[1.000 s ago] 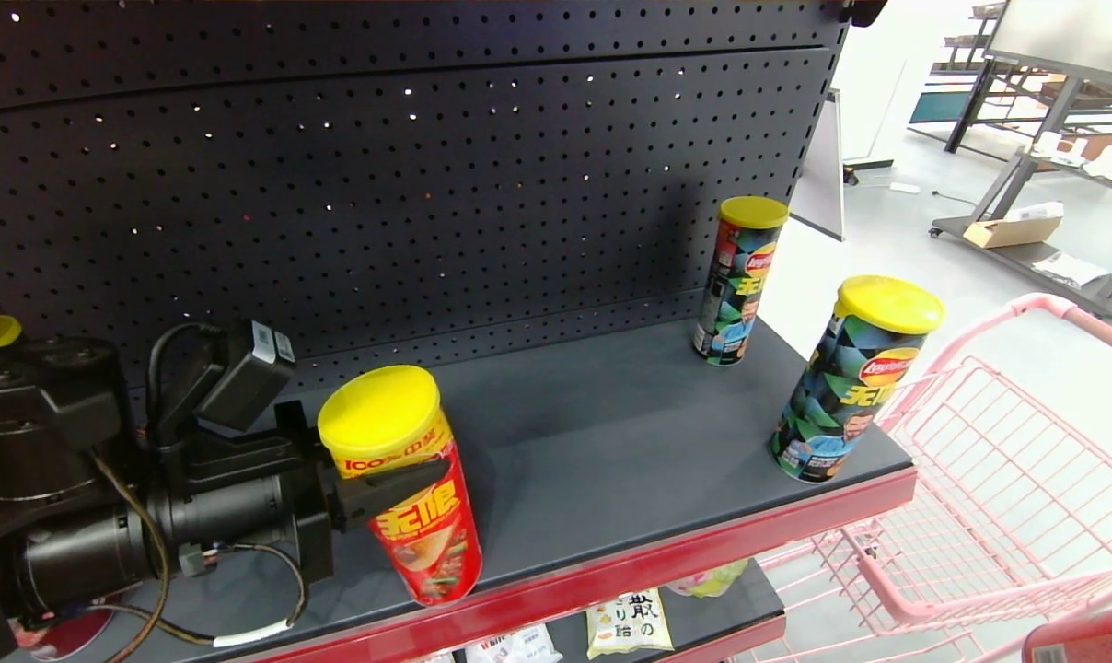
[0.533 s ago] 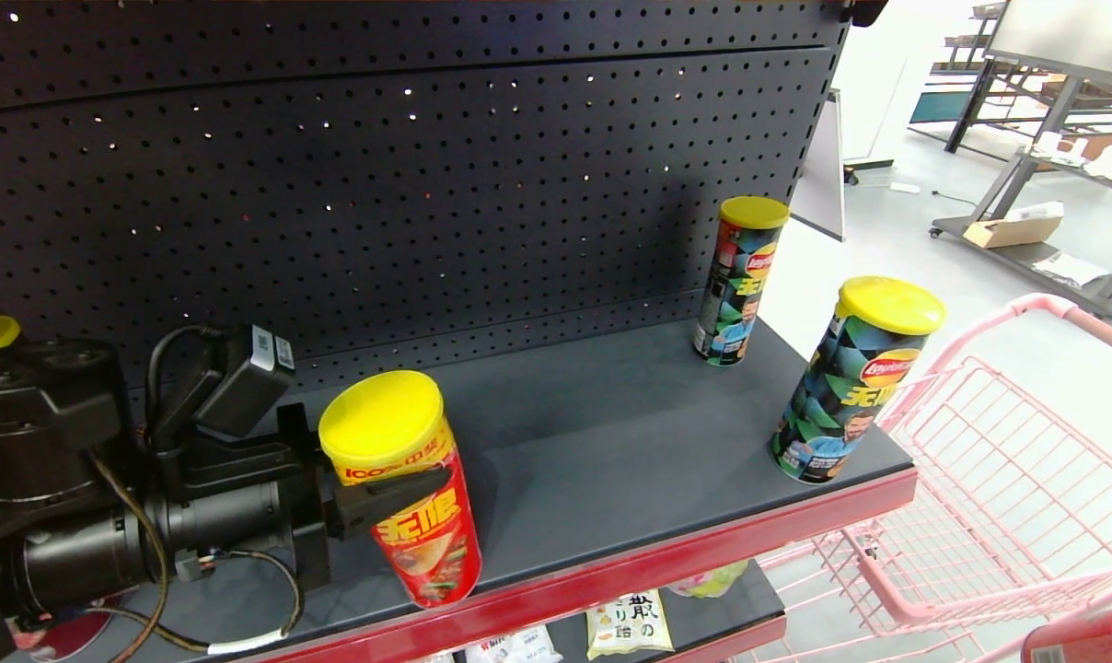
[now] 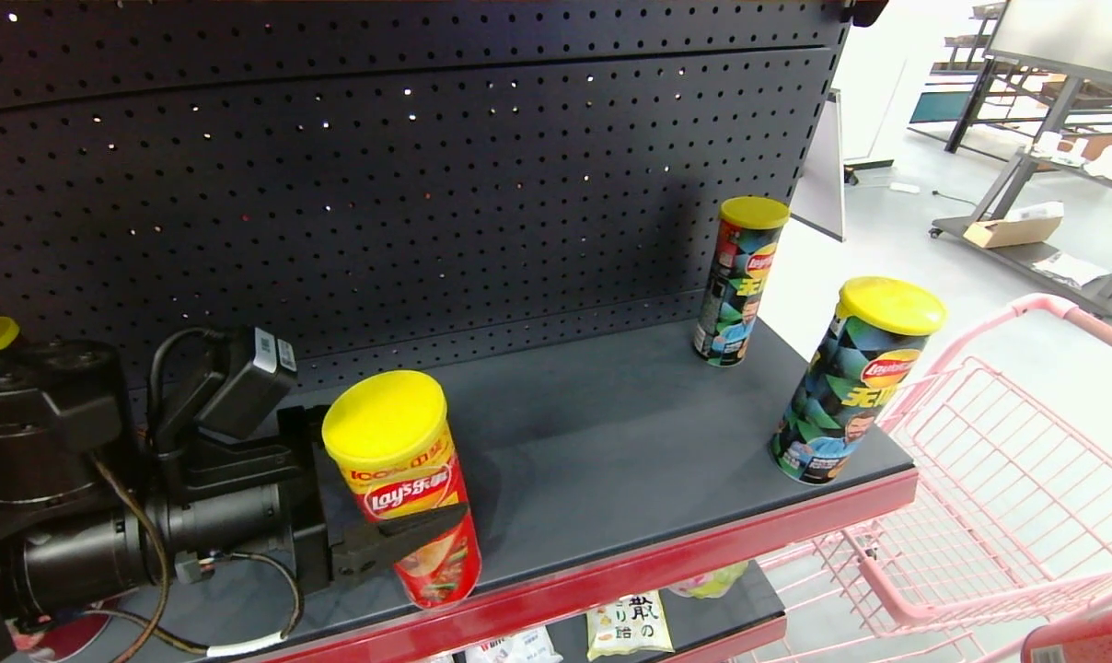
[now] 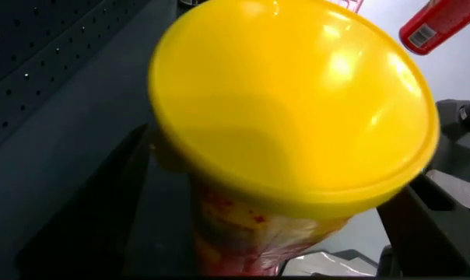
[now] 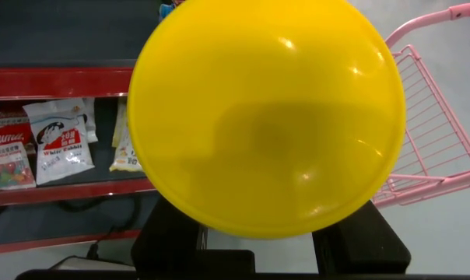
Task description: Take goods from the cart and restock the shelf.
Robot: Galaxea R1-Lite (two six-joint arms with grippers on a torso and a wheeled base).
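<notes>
At lower left, the left gripper (image 3: 372, 493) is straddling the red can (image 3: 422, 562) standing on the shelf (image 3: 611, 460), jaws spread. The right gripper (image 5: 266, 249) is clamping another yellow-lidded can (image 5: 266, 117). Right of centre, a patterned can (image 3: 841, 396) is standing beside the pink cart (image 3: 874, 571), its twin (image 3: 735, 285) behind.

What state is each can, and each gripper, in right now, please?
Red can: upright on the shelf, lid on.
Left gripper: open, flanking the red can.
Back patterned can: upright, lid on.
Front patterned can: upright, lid on.
Second red can: held off the shelf, lid on.
Right gripper: shut on second red can.
</notes>
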